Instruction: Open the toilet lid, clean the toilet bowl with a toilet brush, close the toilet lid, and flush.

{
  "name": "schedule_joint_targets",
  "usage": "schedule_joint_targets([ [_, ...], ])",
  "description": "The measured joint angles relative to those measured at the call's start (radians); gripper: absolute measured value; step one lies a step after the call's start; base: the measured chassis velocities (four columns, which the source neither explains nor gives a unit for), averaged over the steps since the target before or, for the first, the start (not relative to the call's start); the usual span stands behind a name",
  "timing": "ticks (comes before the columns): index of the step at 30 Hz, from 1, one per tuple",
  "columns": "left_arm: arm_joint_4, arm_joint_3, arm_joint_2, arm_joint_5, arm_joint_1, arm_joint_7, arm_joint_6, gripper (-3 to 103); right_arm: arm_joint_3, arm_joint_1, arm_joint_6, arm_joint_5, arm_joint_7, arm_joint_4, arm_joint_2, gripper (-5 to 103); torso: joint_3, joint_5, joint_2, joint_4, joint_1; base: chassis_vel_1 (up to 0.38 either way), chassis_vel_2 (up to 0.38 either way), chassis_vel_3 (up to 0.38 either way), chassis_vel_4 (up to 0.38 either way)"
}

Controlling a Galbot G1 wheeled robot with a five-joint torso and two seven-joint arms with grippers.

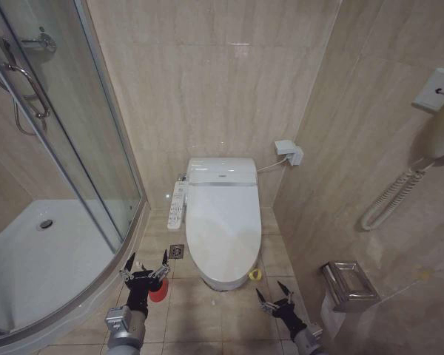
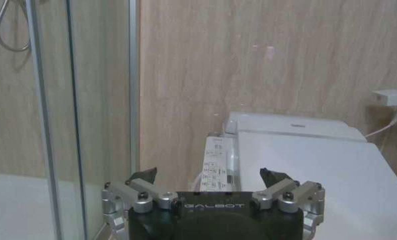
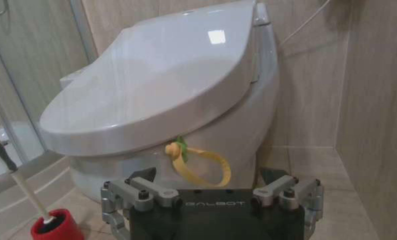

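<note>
Two open grippers, left gripper (image 1: 145,264) and right gripper (image 1: 274,296), before shut toilet lid (image 1: 222,225)

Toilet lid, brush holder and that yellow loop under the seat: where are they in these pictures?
toilet lid (image 1: 222,229): head view, middle of its closed top.
red holder (image 3: 57,226): right wrist view, its front wall.
yellow loop (image 3: 208,167): right wrist view, the hanging band.

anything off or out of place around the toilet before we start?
One oddity: a yellow strap loop dangles from under the front of the closed toilet lid. The toilet brush stands in its red holder. Nothing spilled or damaged.
</note>
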Motion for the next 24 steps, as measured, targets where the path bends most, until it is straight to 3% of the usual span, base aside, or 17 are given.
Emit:
schedule_joint_targets([
  [24,0.0,0.0,0.0,0.0,0.0,0.0,0.0,100,0.005,0.106,0.036,-0.053,0.005,-0.126,0.076,100,0.0,0.0,0.0,0.0001,0.0,0.0,0.0,0.0,0.0],
])
